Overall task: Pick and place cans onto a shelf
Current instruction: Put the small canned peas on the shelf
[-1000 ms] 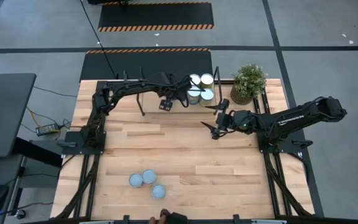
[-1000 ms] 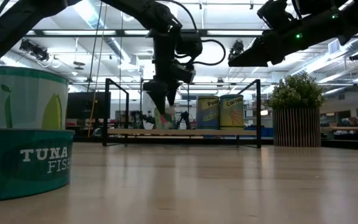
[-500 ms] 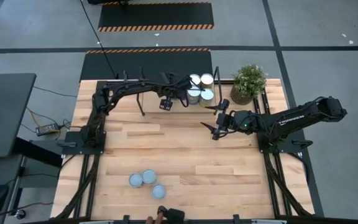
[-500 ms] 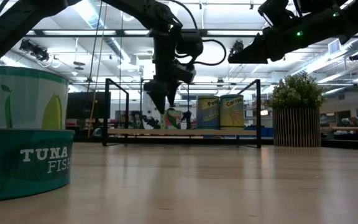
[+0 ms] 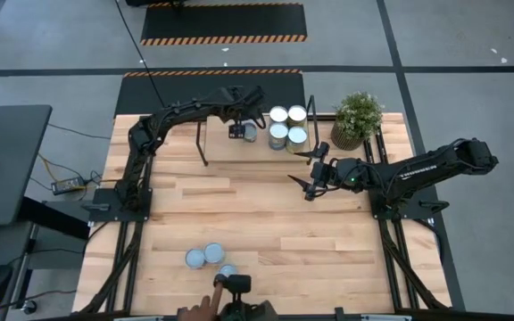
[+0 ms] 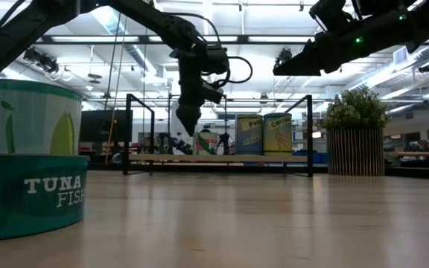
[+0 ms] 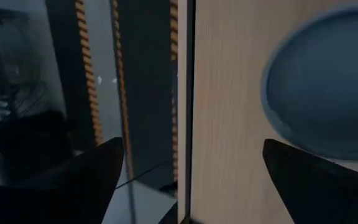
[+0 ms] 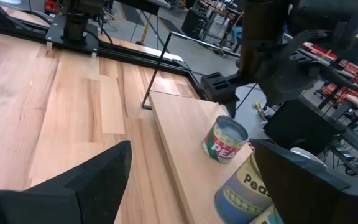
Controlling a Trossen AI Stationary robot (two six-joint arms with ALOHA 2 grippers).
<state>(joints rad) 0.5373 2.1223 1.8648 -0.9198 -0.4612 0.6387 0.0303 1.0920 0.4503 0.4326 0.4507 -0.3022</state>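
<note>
Left hand (image 5: 239,130) is held above a can (image 5: 251,132) stood on the shelf (image 8: 185,134), fingers apart; right hand (image 5: 310,176) is parked mid-table, fingers apart.

the table (image 5: 266,214) is pale wood in glued strips, smooth with a soft satin sheen that shows in the low view. the shelf (image 8: 185,134) is a lighter, matt wood board in a thin black metal frame (image 6: 218,158). the cans (image 5: 287,127) have dull bluish-grey metal tops and glossy printed paper labels (image 8: 219,144), green, red and yellow. both arms are dark matt metal and plastic; the left gripper (image 6: 186,119) and right gripper (image 5: 306,181) have matt black fingers (image 8: 98,171). the plant (image 6: 354,112) sits in a ribbed wooden pot (image 6: 356,152). the floor (image 5: 453,36) is smooth grey concrete.
</note>
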